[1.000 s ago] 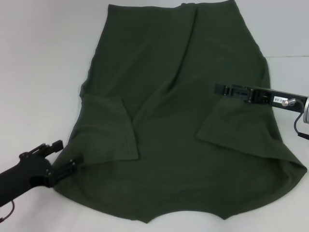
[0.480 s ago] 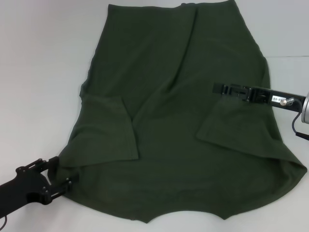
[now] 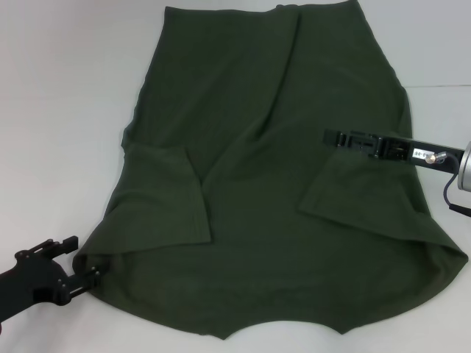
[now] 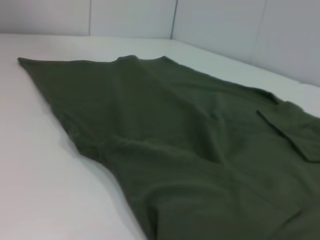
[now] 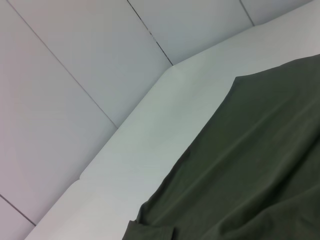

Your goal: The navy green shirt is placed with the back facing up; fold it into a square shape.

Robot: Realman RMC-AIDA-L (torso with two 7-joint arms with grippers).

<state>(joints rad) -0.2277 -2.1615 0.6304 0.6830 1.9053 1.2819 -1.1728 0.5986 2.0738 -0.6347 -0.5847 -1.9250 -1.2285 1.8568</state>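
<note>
Head view | navy green shirt: both sleeves folded in, body unfolded | left gripper jaws apart at near-left corner | right gripper closure unclear.

The navy green shirt sprawls over most of the white table, and bare tabletop runs wide down the robot's left side and in a narrower strip on the right beyond the cloth's edge. Both sleeves are folded inward onto the body, so the outer edges lie flat with low ridges of fabric in the middle. The left gripper sits at the near left corner of the shirt, fingers apart, straddling the hem there. The right gripper reaches in over the right sleeve fold, its arm crossing above the cloth's right edge. Walls close off the far side of the table.
</note>
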